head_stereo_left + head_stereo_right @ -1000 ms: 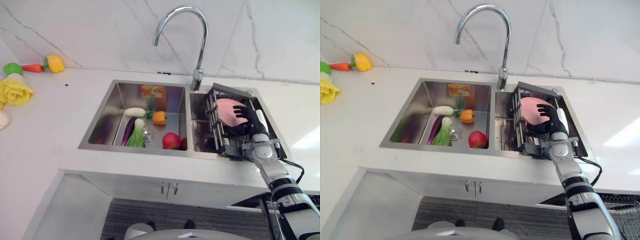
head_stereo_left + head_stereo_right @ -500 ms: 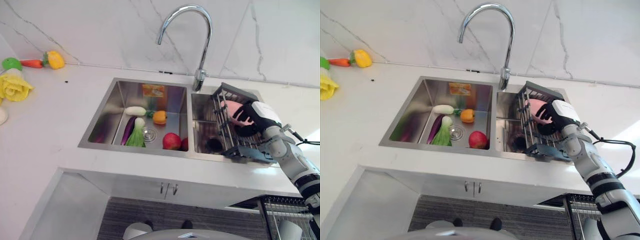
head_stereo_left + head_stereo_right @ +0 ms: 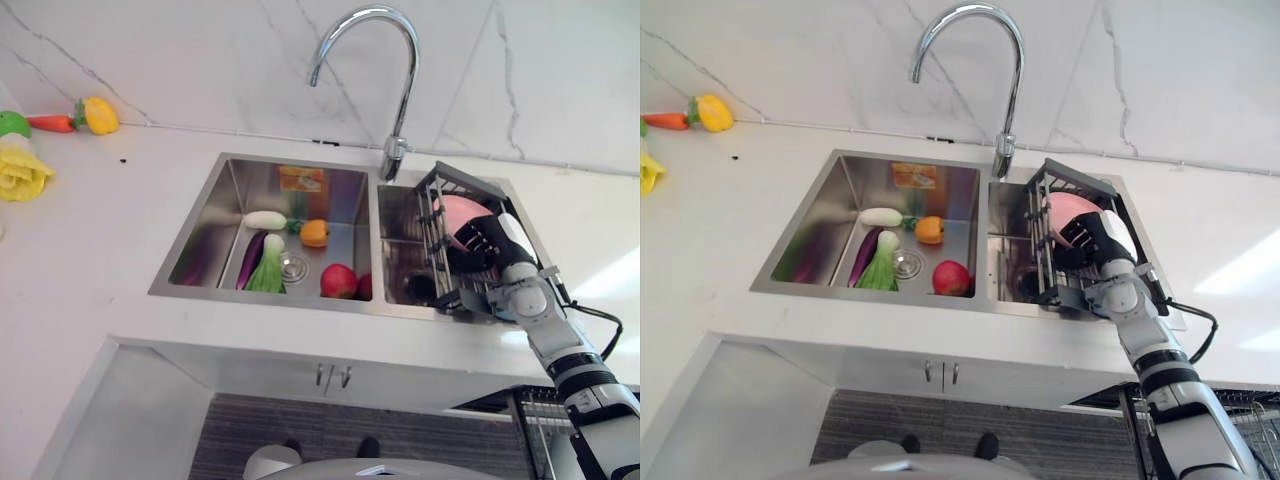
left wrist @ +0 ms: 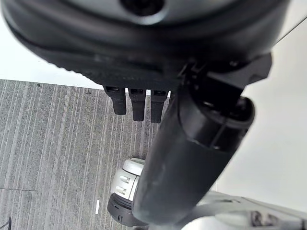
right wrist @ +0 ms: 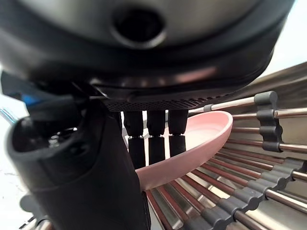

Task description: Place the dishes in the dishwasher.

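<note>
Since half a second ago your right hand (image 3: 1102, 243) has drawn back toward the near end of the dish rack (image 3: 470, 300), and its wrist has turned so the fingers again lie over the pink plate (image 5: 201, 139). Nearest you, your left hand (image 4: 139, 103) hangs low over the grey striped floor (image 4: 53, 143), fingers straight and holding nothing. Next out, the right hand reaches into the rack that sits in the sink's right basin (image 3: 400, 250). You can see its fingers (image 5: 156, 143) running straight along the plate's inner face with the thumb on the rim's other side; the plate is pinched between them. The plate stands on edge among the rack's grey wires, inside the rack. Left of it, the larger basin (image 3: 830, 225) holds a red apple (image 3: 950, 277), a green leafy vegetable (image 3: 880, 270), a purple eggplant (image 3: 864, 256), an orange pepper (image 3: 929, 229) and a white radish (image 3: 881, 216). Beyond stands the curved tap (image 3: 385, 60), and far left on the counter (image 3: 90, 230) lie a carrot (image 3: 45, 123) and a yellow pepper (image 3: 99, 115).
</note>
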`<state>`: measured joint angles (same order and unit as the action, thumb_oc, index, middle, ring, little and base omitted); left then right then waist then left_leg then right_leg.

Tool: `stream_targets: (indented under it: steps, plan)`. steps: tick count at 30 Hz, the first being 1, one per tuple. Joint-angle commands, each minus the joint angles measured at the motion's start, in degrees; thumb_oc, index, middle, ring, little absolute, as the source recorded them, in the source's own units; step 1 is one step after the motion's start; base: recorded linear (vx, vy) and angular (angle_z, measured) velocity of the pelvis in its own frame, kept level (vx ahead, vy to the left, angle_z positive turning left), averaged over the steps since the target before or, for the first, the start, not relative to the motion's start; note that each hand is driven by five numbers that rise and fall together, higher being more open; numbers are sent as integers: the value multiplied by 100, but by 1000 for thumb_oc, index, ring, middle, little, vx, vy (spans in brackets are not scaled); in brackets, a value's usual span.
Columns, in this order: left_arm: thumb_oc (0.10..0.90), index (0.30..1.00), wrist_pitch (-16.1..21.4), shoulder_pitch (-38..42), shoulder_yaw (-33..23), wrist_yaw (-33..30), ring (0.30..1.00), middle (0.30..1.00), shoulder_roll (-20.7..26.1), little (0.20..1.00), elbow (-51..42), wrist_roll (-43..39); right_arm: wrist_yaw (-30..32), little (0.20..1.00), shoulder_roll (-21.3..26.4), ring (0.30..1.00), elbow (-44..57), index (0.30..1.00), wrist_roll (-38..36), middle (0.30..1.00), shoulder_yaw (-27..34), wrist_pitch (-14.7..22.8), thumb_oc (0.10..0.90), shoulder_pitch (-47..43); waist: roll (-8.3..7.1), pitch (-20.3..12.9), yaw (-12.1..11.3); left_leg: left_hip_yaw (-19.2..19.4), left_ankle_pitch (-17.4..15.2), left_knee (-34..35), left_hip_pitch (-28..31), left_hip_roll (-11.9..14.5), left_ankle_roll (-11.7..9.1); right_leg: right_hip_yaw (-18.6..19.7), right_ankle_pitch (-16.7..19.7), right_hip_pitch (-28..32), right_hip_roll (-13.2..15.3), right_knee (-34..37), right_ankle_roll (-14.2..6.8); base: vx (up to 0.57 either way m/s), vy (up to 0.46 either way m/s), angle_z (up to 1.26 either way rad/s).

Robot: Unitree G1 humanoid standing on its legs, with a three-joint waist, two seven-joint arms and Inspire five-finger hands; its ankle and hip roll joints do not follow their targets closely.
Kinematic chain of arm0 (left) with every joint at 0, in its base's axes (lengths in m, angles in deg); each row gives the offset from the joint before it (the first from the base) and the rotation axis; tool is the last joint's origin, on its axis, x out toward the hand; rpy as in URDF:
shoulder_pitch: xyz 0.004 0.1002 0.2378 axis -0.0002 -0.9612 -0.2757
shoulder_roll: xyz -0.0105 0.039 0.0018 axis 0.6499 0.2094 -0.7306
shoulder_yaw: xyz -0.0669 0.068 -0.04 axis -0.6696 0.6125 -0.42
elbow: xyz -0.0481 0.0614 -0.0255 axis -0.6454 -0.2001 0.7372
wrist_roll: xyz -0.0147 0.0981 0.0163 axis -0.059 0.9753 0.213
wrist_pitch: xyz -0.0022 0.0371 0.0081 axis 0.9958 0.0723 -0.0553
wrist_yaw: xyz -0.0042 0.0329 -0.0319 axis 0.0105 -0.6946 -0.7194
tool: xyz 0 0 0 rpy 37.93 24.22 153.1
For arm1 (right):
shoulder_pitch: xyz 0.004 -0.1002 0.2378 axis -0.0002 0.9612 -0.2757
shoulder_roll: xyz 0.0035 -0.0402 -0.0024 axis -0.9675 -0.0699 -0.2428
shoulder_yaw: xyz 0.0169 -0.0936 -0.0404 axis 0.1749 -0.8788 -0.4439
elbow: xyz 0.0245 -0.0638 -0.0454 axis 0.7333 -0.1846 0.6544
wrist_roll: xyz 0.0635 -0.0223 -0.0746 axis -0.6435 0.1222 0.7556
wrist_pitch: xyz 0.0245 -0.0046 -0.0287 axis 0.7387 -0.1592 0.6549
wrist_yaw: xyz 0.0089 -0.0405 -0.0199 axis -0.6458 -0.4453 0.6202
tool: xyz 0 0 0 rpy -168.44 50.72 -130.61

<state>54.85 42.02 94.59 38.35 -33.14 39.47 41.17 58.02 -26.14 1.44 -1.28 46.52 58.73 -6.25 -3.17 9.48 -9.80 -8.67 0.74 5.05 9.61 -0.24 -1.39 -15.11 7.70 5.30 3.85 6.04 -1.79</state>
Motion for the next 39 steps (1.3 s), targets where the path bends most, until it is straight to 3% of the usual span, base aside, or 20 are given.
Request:
stream_targets:
  steps: [1, 8, 13, 20, 22, 23, 29, 30, 31, 33, 37, 39]
  plan:
    - [800, 900, -24, 240, 225, -30, 900, 900, -110, 900, 414, -208, 449, 300, -338, 300, -144, 300, -2240, 300, 642, 361, 400, -891, -121, -193, -111, -2, 100, -5, -262, -194, -151, 65, -876, 719, 31, -127, -397, 0, 0, 0]
    - [800, 900, -111, 282, 203, -39, 900, 900, -103, 900, 439, -347, 422, 300, -862, 300, -574, 300, -4177, 300, 988, 530, 400, -819, -170, -219, -168, -48, 103, -5, -273, -206, -164, 1, -889, 734, 32, -134, -385, -1, 1, 0]
    - [800, 900, -156, 329, 141, -64, 900, 900, -52, 900, 446, -395, 421, 300, -844, 300, -646, 300, -4262, 300, 1070, 480, 400, -848, -189, -219, -217, -87, 115, -5, -293, -224, -170, -39, -884, 726, 36, -138, -376, -2, 2, 1]
    - [800, 900, -105, 349, -12, -158, 900, 900, 23, 900, 456, -161, 561, 300, -378, 300, 717, 300, -2635, 300, 1179, 655, 400, -521, -170, -208, -222, -160, 144, -5, -328, -248, -175, -127, -898, 737, 53, -130, -382, 7, 1, 6]
    - [800, 900, -88, 370, -79, -190, 900, 900, 44, 900, 429, -24, 710, 300, -110, 300, 1537, 300, -1730, 300, 1298, 746, 400, -385, -147, -207, -183, -169, 141, -5, -332, -246, -177, -136, -900, 739, 61, -119, -392, 12, 4, 10]
    - [800, 900, -89, 370, -76, -190, 900, 900, 42, 900, 429, -20, 719, 300, -116, 300, 1570, 300, -1709, 300, 1309, 726, 400, -364, -144, -206, -186, -170, 140, -5, -328, -245, -177, -137, -902, 742, 59, -121, -392, 4, 1, 9]
    - [800, 900, -31, 494, -262, -244, 900, 900, 30, 900, 377, 508, 1081, 300, 1000, 300, 3503, 300, 1205, 300, 1841, 574, 400, 277, -112, -209, 85, -36, 88, -5, -287, -217, -175, 4, -909, 716, 51, -113, -419, 2, 0, 2]
    - [800, 900, -32, 496, -251, -246, 900, 900, 19, 900, 379, 513, 1080, 300, 996, 300, 3542, 300, 1235, 300, 1863, 553, 400, 311, -99, -209, 67, -28, 82, -5, -282, -213, -175, 11, -910, 717, 48, -114, -419, 19, 0, -5]
    - [800, 900, -32, 541, -302, -261, 900, 900, 0, 900, 353, 646, 1166, 300, 1270, 300, 3907, 300, 1962, 300, 2086, 469, 400, 589, -87, -214, 192, 33, 59, -5, -267, -204, -176, 77, -910, 703, 40, -111, -431, 23, -3, -14]
    - [800, 900, -33, 560, -290, -249, 900, 900, -4, 900, 344, 690, 1133, 300, 1369, 300, 4060, 300, 2255, 300, 2194, 399, 400, 742, -78, -215, 203, 70, 47, -5, -255, -197, -176, 120, -907, 695, 34, -111, -431, 0, 5, -15]
    - [800, 900, 0, 566, -389, -177, 900, 900, -22, 900, 254, 835, 1038, 300, 1595, 300, 4423, 300, 2953, 300, 2756, 266, 400, 1665, -44, -195, 534, 284, -16, -5, -242, -170, -140, 393, -842, 556, 23, -104, -472, -3, 0, -27]
    - [800, 900, -1, 553, -405, -168, 900, 900, -15, 900, 238, 850, 1011, 300, 1629, 300, 4451, 300, 3010, 300, 2891, 237, 400, 1855, -28, -184, 546, 378, 31, -5, -278, -161, -113, 503, -752, 463, 18, -104, -481, -52, 14, -40]
